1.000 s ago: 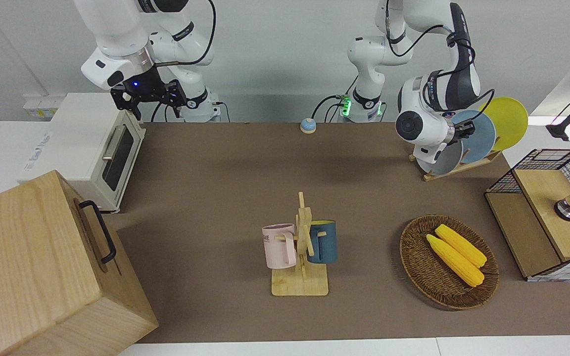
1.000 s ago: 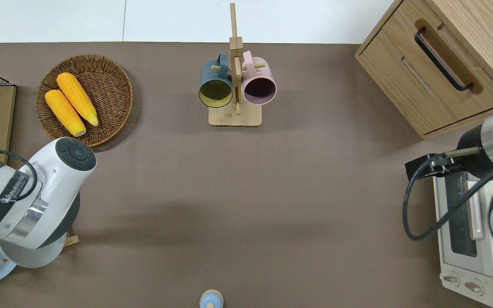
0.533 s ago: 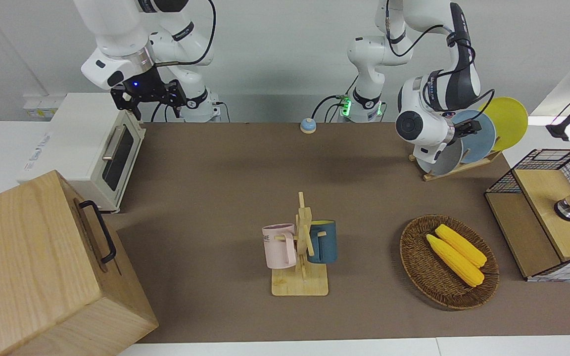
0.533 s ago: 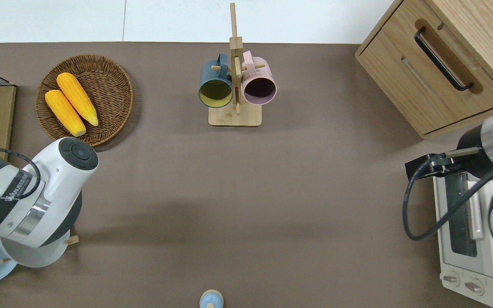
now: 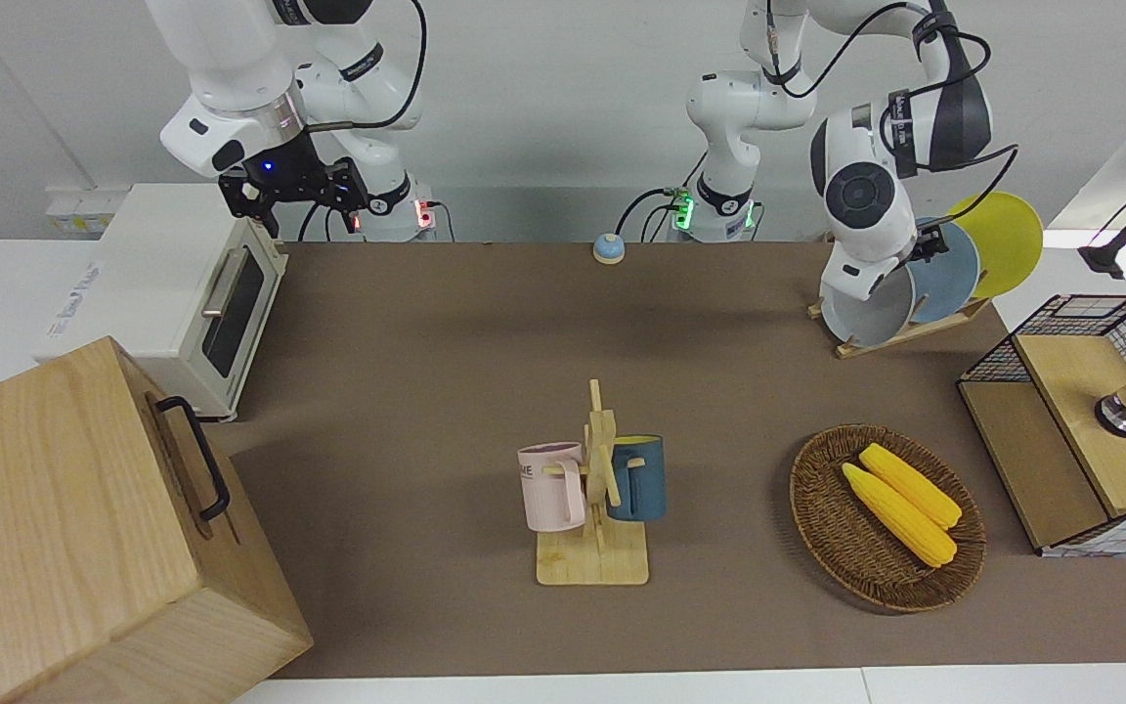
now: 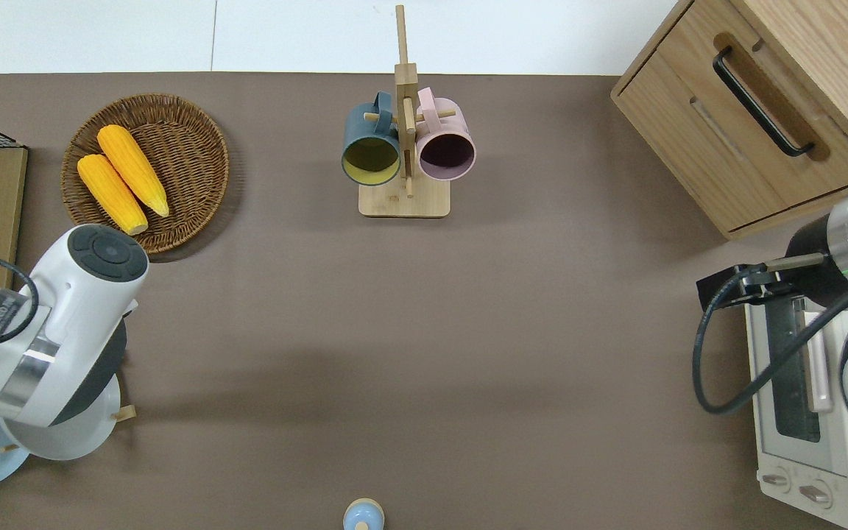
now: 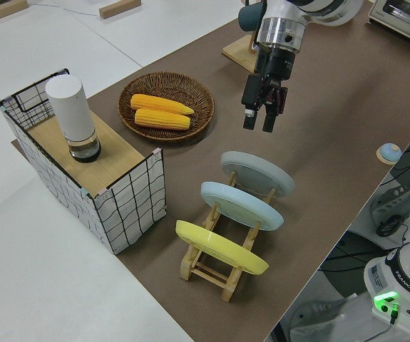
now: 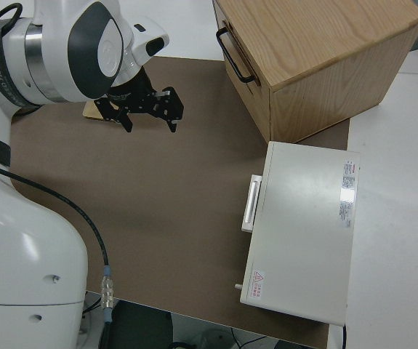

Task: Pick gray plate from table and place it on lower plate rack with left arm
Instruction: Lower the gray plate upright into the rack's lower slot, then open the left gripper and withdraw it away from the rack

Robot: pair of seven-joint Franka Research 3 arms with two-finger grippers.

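The gray plate (image 7: 258, 174) stands on edge in the lower plate rack (image 7: 205, 267), in the slot nearest the table's middle. It also shows in the front view (image 5: 866, 313) and the overhead view (image 6: 78, 442). My left gripper (image 7: 259, 122) hangs open and empty in the air above that end of the rack, apart from the plate. In the overhead view the wrist hides it. The rack (image 5: 900, 337) sits on the brown table (image 5: 426, 391) at the left arm's end. My right gripper (image 8: 149, 120) is parked and open.
A sky-blue plate (image 7: 240, 203) and a yellow plate (image 7: 219, 246) fill the other rack slots. A wicker basket with corn (image 5: 886, 513), a wire crate (image 5: 1081, 420), a mug stand (image 5: 597, 489), a toaster oven (image 5: 201, 293) and a wooden drawer box (image 5: 84, 528) stand around.
My left wrist has risen and drawn away from the gray plate. The plate stays standing in the rack. The right arm has not moved.
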